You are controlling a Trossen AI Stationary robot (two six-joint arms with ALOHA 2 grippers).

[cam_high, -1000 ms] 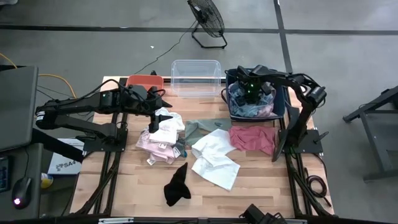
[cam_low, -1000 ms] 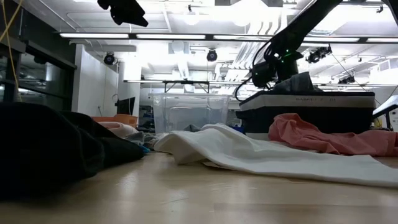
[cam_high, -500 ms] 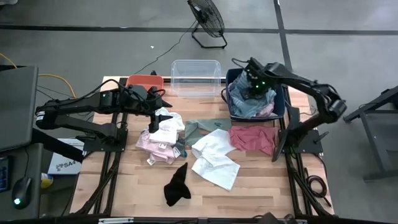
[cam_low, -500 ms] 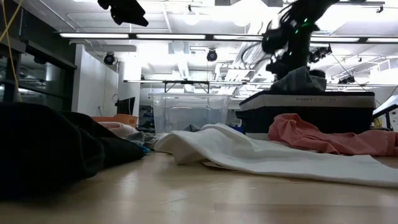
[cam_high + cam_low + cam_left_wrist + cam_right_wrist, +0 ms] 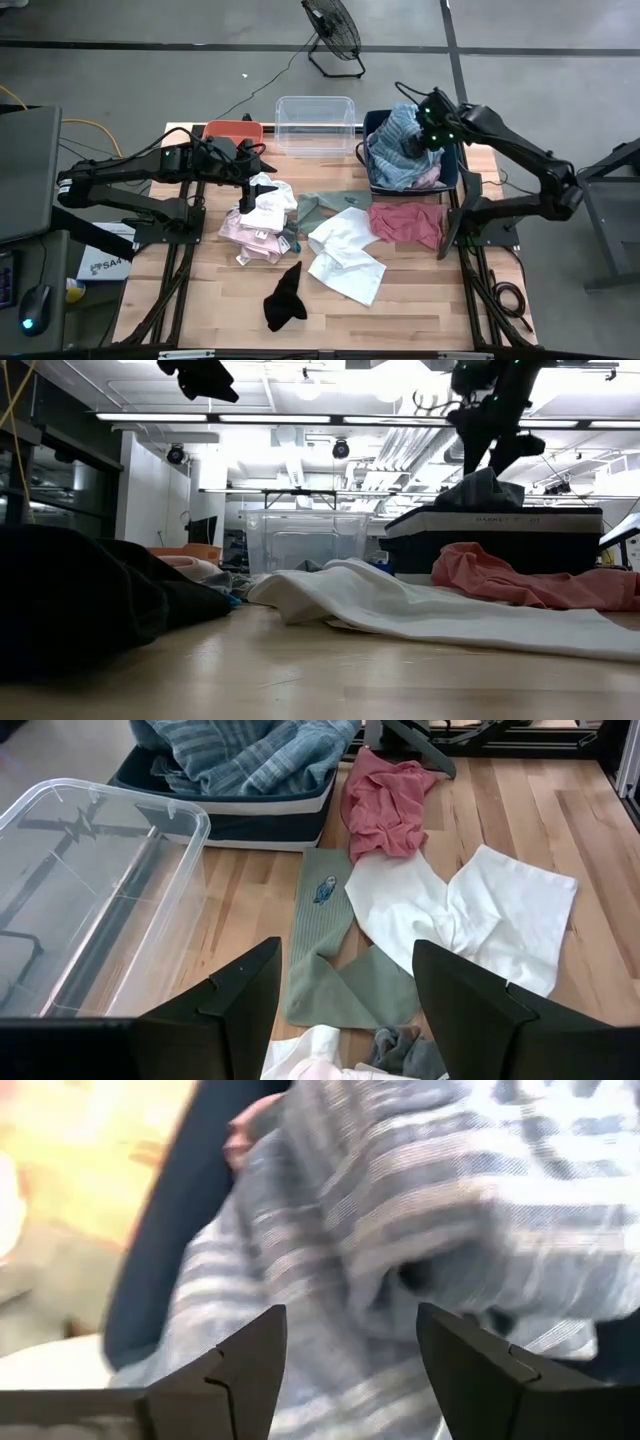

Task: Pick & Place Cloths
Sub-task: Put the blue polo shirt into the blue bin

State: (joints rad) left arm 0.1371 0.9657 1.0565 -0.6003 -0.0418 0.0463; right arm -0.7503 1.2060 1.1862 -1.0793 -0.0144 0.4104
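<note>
The large blue-striped cloth (image 5: 393,152) lies heaped in the dark blue bin (image 5: 455,170) at the far right. My right gripper (image 5: 420,135) hangs open just above the heap (image 5: 420,1220), touching nothing. On the table lie a dusky pink cloth (image 5: 405,222), a white cloth (image 5: 345,252), an olive green cloth (image 5: 325,955), a black cloth (image 5: 285,298) and a pile of pale pink and white cloths (image 5: 255,225). My left gripper (image 5: 346,948) waits open, high above that pile.
A clear plastic bin (image 5: 315,122) stands at the far middle, with an orange bin (image 5: 233,131) to its left. Bare wood shows along the near edge (image 5: 420,310). A fan (image 5: 333,30) stands on the floor beyond the table.
My right gripper was down in the dark blue bin, on the blue-striped cloth. It has opened, let go and risen clear, tipping more steeply downward. The cloth stays heaped in the bin.
</note>
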